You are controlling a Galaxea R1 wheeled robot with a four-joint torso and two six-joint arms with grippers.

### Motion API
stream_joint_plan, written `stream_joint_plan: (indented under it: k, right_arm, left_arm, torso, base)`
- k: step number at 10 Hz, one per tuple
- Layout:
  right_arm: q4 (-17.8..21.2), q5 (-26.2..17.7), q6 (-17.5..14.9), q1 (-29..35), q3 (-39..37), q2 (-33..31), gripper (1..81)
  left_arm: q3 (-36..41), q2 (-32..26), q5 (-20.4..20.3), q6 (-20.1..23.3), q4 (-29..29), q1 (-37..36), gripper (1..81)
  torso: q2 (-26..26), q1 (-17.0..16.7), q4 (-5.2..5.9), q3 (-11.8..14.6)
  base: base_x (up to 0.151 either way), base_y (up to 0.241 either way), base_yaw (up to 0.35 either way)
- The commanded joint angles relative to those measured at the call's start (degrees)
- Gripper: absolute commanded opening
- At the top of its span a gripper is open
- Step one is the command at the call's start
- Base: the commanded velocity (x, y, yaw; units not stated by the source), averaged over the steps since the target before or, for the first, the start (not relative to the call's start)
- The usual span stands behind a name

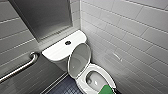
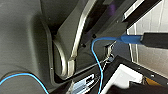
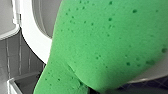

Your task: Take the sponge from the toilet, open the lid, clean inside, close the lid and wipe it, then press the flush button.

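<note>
Grab bar (image 1: 22, 66): far left on the wall, well apart from the action.
Flush button (image 1: 68, 42): dark dot in the cistern top, behind the raised lid.
Lid (image 1: 79, 58): up and tilted back toward the cistern, so the bowl is open.
Toilet (image 1: 103, 72): white rim exposed, water low in the bowl.
Sponge (image 1: 107, 89): bright green, at the bowl's near rim.
Right gripper (image 3: 93, 90): clenched on the sponge, judging by the pinched crease.
Left gripper: can't tell its state.
Risk: the grip looks to be on one end only, so hard scrubbing against the ceramic could drag the sponge free into the water.
Risk: a wide sweep could knock the lid down onto the arm.
</note>
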Motion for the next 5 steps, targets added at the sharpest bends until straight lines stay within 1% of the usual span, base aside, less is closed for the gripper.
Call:
stream_joint_plan:
  k: [1,3,5]
  right_arm:
    - [-0.34,-2.69,0.11,2.19,3.7,-6.62,1.0]
    - [-0.34,-1.38,0.11,-0.18,5.1,-11.36,1.0]
    - [-0.34,0.21,0.11,-4.31,5.72,-14.63,1.0]
  left_arm:
    - [1.71,-0.27,2.18,0.23,0.2,1.39,81.1]
    - [1.62,-0.36,2.18,0.23,0.29,1.39,81.1]
    - [1.89,-0.8,2.1,0.23,0.29,1.39,81.1]
  torso:
    - [0.0,0.0,0.0,0.0]
    - [0.0,0.0,0.0,0.0]
    - [0.0,0.0,0.0,0.0]
  base:
    - [0.0,0.0,0.0]
    - [0.0,0.0,0.0]
    - [0.0,0.0,0.0]
